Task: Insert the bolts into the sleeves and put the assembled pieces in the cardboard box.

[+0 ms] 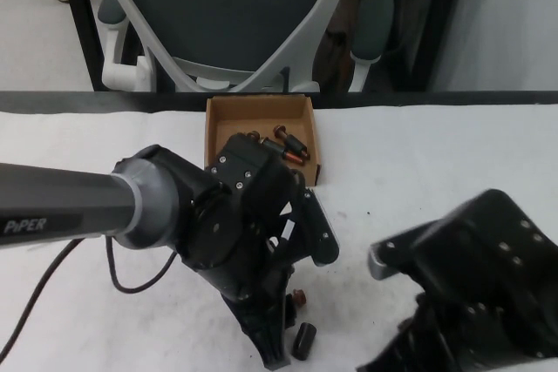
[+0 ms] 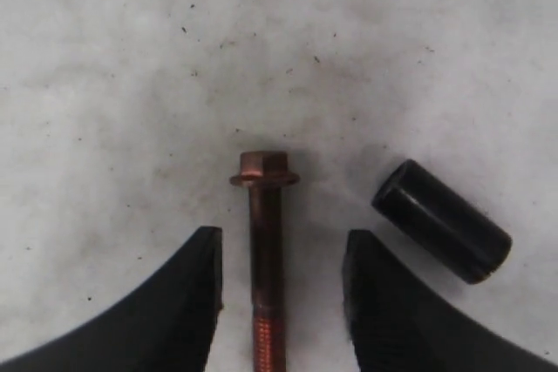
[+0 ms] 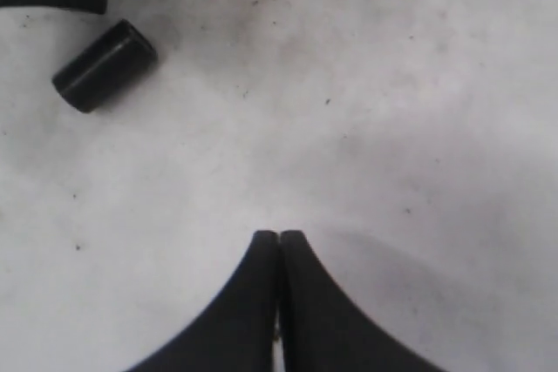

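Observation:
A copper bolt lies flat on the white bench, its hex head pointing away from my left gripper. That gripper is open, with one black finger on each side of the bolt's shank and a small gap to each. A black sleeve lies on its side just beside the bolt. In the high view the sleeve and the bolt's head sit under the left arm near the front edge. My right gripper is shut on nothing, a short way from the sleeve.
The cardboard box stands at the back centre of the bench, with bolt-and-sleeve pieces inside. The right arm fills the front right corner. A grey office chair stands behind the bench.

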`<state>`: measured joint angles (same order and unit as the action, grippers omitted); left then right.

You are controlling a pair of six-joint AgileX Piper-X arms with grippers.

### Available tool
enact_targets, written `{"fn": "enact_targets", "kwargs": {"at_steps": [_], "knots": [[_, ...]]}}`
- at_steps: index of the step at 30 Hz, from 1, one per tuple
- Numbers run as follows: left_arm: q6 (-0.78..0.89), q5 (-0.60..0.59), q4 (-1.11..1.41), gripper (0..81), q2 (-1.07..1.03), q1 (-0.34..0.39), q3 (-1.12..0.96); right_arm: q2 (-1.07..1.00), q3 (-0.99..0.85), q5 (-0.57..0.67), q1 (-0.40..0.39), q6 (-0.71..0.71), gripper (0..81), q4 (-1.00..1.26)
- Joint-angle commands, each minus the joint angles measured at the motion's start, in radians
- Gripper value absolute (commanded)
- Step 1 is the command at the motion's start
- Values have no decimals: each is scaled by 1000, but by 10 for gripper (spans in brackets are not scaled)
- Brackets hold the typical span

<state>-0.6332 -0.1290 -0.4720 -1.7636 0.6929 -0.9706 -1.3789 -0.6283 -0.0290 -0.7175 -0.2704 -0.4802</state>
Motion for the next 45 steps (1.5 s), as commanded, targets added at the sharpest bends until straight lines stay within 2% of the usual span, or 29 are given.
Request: {"fn": "enact_targets", "kwargs": {"at_steps": [1,13,18,20,25,33,36,41,45], "knots": [[-26,36,4,427,-3,5,-14,104,53,-19,-2,12,9,3],[-48,54,94,427,-75,5,-14,501,191,-17,-2,-17,9,-2],[-46,59,95,413,-109,5,-17,586,222,-14,-2,-19,9,-2],[-46,58,95,335,-108,5,-17,600,225,-14,-2,-19,9,-2],[-48,58,91,7,-108,5,-24,600,225,-10,-2,-22,9,-2],[-42,60,47,8,-106,5,-24,600,225,21,-2,-20,9,-2],[2,51,48,8,-87,5,-24,600,225,100,-2,30,9,11],[64,-17,49,8,-22,5,-24,600,225,195,-2,232,9,53],[103,-46,53,8,34,5,-16,600,225,213,-2,198,9,68]]}}
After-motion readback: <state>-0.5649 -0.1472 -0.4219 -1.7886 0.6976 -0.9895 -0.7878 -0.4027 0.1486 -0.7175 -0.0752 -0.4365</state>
